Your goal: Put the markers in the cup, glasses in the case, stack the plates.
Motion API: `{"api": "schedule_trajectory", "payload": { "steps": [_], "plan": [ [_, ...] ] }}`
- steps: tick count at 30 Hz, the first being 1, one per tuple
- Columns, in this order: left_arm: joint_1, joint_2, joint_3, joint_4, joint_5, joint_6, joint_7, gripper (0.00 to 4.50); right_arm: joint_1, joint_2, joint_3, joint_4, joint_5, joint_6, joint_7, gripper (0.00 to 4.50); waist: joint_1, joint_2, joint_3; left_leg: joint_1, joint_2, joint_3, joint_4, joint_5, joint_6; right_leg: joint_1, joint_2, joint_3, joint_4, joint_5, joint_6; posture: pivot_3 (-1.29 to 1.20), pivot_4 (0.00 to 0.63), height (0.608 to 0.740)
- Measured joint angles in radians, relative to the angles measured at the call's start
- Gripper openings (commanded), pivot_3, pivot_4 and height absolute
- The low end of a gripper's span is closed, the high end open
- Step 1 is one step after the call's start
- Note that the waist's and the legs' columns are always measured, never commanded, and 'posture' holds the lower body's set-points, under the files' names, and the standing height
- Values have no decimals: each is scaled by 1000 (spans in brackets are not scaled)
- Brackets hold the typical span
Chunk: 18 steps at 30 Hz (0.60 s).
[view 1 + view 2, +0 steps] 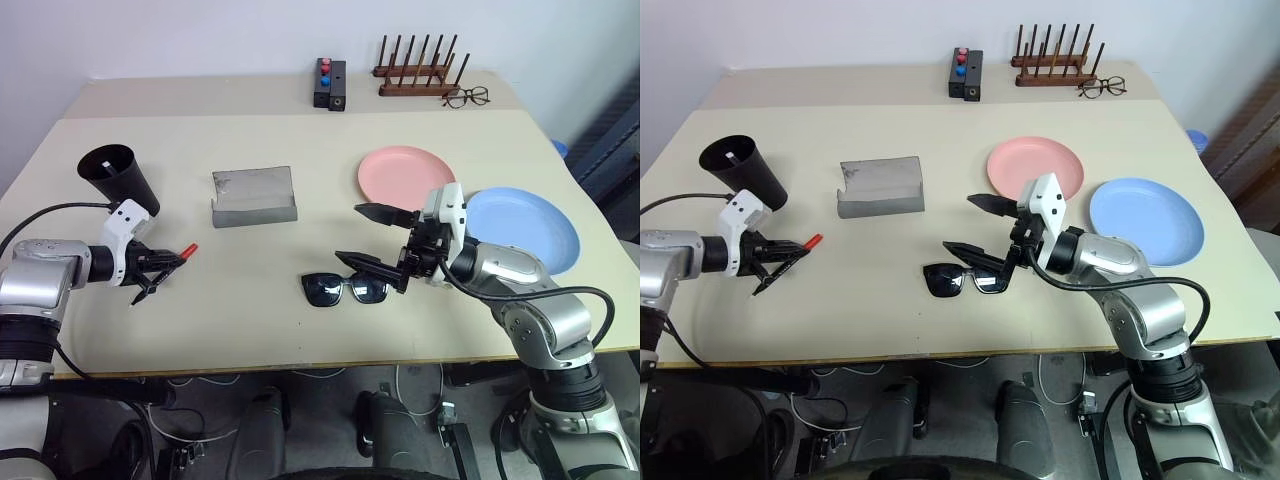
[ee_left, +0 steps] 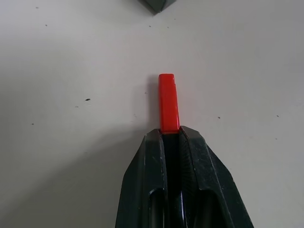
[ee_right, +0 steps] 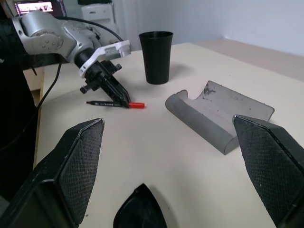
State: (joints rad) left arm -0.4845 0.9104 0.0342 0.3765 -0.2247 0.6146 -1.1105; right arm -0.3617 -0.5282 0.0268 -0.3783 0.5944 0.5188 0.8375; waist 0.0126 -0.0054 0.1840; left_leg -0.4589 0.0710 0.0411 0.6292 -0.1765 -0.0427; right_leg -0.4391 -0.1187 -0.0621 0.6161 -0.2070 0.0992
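We have left gripper [image 1: 160, 268] jaws clamped on thin red-capped marker [image 3: 114, 103] low on beige bench [image 1: 250, 320]; right gripper [image 1: 372, 238] jaws wide, empty. We lift straight, drop it into tall black tapered plastic cup [image 1: 118, 176] nearby.

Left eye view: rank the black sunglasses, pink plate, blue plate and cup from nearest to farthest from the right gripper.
From the right gripper:
1. Black sunglasses, just below it.
2. Pink plate, behind it.
3. Blue plate, off to its right.
4. Cup, far left.
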Motion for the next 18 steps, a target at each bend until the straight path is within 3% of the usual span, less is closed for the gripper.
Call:
{"api": "schedule_trajectory", "payload": {
  "steps": [5,11,18],
  "plan": [
    [11,-14,108,-9,-89,-4,-13,46,19,-48,1,2,-10,-2,44,4404,1,-2,1,-2,0,0,1,0,0,-1,0,0,-1,0,0,0,150,740],
    [-15,-93,322,-80,-221,-202,19,46,20,-40,0,17,-11,-6,50,4404,0,-3,1,-2,0,0,1,0,0,0,0,0,-1,0,0,0,150,740],
    [-162,-203,422,-17,-271,-443,126,46,-7,-19,4,43,-13,-21,51,4404,1,-5,2,-2,0,0,2,0,0,1,0,0,-1,2,3,0,150,740]
  ]
}}
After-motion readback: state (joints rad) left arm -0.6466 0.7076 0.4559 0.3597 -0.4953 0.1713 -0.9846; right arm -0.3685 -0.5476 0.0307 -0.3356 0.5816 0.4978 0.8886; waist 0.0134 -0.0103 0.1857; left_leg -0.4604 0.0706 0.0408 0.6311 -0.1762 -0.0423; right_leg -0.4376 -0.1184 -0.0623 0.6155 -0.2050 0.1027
